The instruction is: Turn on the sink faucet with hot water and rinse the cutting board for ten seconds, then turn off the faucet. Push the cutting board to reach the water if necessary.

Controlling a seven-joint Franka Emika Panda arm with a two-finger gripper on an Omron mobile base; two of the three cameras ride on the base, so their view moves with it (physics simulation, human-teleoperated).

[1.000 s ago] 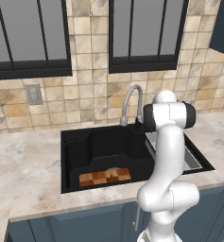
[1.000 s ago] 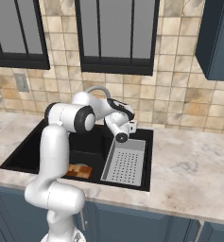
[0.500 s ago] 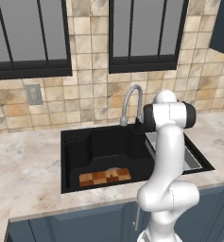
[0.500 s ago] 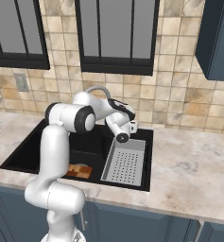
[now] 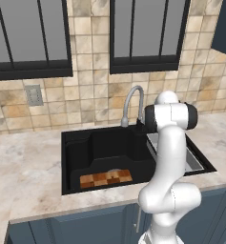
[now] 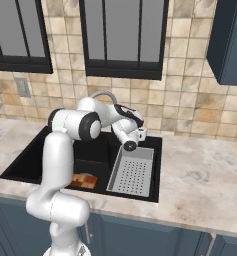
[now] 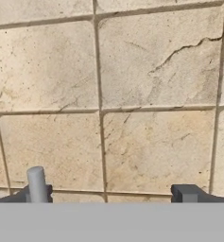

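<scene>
The silver gooseneck sink faucet [image 5: 132, 101] [image 6: 104, 94] arches over the back of the black sink [image 5: 109, 143] [image 6: 22, 167], and no water runs from its spout. On the sink floor near the front wall lies the checkered cutting board [image 5: 106, 178] [image 6: 84, 180]. My gripper [image 6: 140, 133] [image 7: 106, 196] hovers just right of the faucet base, behind the sink, facing the tiled wall. Its fingers stand wide open with nothing between them. In the hand view, a short grey rod [image 7: 37, 182], perhaps the faucet's lever, rises beside the left fingertip.
A grey perforated drainer tray [image 6: 134, 174] [image 5: 193, 159] fills the sink's right part. Marble counter [image 5: 24, 171] [image 6: 200, 175] runs on both sides. A tiled backsplash [image 7: 146, 80] and dark-framed windows stand close behind the faucet. My own arm hides the sink's right half in the left base view.
The hand has edged slightly to the right near the faucet base. The cutting board and faucet have not moved.
</scene>
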